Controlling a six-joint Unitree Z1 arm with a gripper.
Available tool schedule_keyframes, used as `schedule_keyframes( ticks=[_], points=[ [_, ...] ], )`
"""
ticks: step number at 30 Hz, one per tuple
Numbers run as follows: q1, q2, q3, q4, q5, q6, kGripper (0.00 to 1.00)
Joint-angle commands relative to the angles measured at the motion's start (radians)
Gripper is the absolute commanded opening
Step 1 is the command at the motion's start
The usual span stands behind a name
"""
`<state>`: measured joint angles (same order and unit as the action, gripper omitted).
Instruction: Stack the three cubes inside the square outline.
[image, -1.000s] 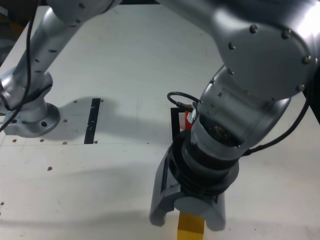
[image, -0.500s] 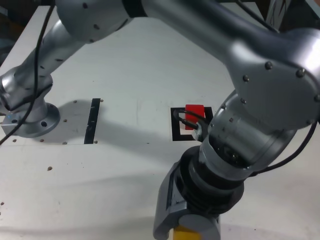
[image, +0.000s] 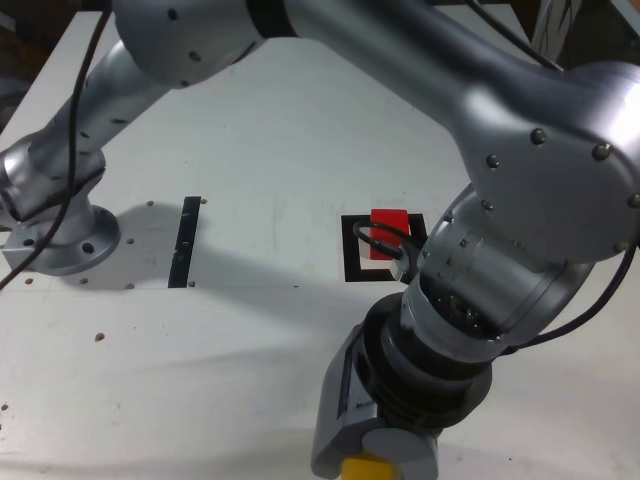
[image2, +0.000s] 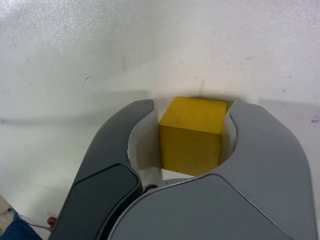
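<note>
A yellow cube (image2: 192, 132) sits on the white table between my gripper's (image2: 191, 106) two grey jaws, which press against its sides. In the exterior view only a sliver of the yellow cube (image: 366, 467) shows under the gripper (image: 372, 458) at the bottom edge. A red cube (image: 388, 222) stands inside the black square outline (image: 352, 250) further back, partly behind my wrist and its cable. The gripper is shut on the yellow cube, well in front of the outline.
A straight black tape strip (image: 186, 240) lies toward the exterior view's left, near the arm's base (image: 60, 235). My large forearm (image: 520, 200) covers the right half of the exterior view.
The jaws have closed onto the yellow cube. My wrist has shifted toward the exterior view's right, uncovering the red cube and the outline.
</note>
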<state>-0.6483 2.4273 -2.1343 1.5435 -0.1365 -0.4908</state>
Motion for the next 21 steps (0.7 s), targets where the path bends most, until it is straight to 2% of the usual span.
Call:
schedule_keyframes(
  ticks=[1, 7, 11, 15, 21],
  points=[
    [0.003, 0.009, -0.003, 0.004, 0.003, 0.002, 0.28],
    [0.006, 0.005, -0.009, 0.016, 0.006, 0.005, 0.26],
    [0.009, -0.016, -0.010, 0.032, 0.030, 0.016, 0.26],
    [0.032, -0.093, -0.010, 0.059, 0.091, 0.106, 0.25],
    [0.099, -0.317, 0.150, 0.084, 0.210, 0.220, 0.24]
  ],
)
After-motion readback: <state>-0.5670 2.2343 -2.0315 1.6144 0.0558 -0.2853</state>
